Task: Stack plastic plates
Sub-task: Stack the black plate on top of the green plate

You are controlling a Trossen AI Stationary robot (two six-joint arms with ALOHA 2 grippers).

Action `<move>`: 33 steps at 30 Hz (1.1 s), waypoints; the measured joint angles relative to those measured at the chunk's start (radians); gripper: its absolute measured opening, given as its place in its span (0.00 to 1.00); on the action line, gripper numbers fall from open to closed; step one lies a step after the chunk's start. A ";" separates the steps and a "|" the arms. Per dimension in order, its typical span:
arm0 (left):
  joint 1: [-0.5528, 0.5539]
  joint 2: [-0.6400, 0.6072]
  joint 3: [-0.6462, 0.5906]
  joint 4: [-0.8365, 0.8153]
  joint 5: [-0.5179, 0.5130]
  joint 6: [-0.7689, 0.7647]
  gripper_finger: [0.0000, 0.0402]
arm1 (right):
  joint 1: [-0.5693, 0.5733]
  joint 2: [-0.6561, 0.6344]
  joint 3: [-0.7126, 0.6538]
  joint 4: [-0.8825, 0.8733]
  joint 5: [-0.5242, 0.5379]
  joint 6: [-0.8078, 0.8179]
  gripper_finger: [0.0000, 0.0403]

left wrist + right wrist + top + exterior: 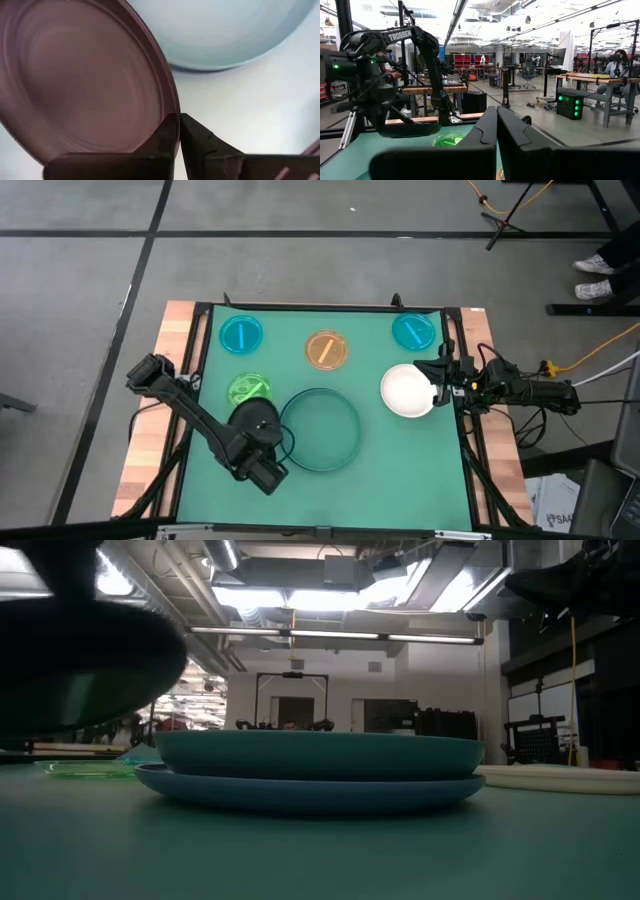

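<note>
The black plate (255, 420) is in my left gripper (262, 452), which is shut on it. It hangs over the mat between the lime-green plate (249, 389) and the dark-green plate (320, 429). The dark-green plate sits on the light-blue plate (310, 790). Lying flat on the mat are the white plate (405, 391), the orange plate (326, 350) and two cyan plates (242, 334) (413, 332). My right gripper (438, 373) is shut and level, just beside the white plate's right rim. My left gripper pinches the black plate's rim (169, 122) between its two fingers (200, 140), at the plate's near edge, coming from the table's left side. The plate (80, 650) is lifted clear of the mat, next to the stacked large plates.
The green mat (400, 470) has free room along its near edge and in the near right corner. A black frame (320, 307) borders the mat, with wooden table edges outside it. Cables trail off to the right (590, 360). People sit at benches in the room beyond (620, 60).
</note>
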 joint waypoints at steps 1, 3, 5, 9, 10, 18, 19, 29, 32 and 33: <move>0.005 0.000 0.009 0.000 -0.005 0.009 0.02 | 0.000 0.000 0.000 0.000 0.000 0.000 0.00; 0.016 0.000 0.029 -0.002 -0.008 0.038 0.02 | 0.000 0.000 0.000 0.000 0.000 0.000 0.00; 0.028 0.002 0.051 0.000 -0.018 0.068 0.02 | 0.000 0.000 0.000 0.000 0.000 0.000 0.00; 0.052 0.005 0.073 0.029 -0.044 0.140 0.02 | 0.000 0.000 0.000 0.000 0.000 0.000 0.00; 0.057 0.005 0.077 0.037 -0.056 0.161 0.02 | 0.000 0.000 0.000 0.000 0.000 0.000 0.00; 0.091 0.005 0.114 0.080 -0.105 0.281 0.02 | 0.000 0.000 0.000 -0.001 0.000 0.000 0.00; 0.095 0.006 0.120 0.096 -0.114 0.299 0.02 | 0.000 0.000 0.000 -0.001 0.000 0.000 0.00; 0.137 0.006 0.124 0.226 -0.168 0.422 0.02 | 0.000 0.000 0.000 -0.005 0.000 0.000 0.00; 0.140 0.006 0.124 0.284 -0.180 0.450 0.02 | 0.000 0.000 0.000 -0.006 0.000 0.000 0.00; 0.141 0.006 0.124 0.301 -0.180 0.460 0.02 | 0.000 0.000 0.000 -0.006 0.000 -0.001 0.00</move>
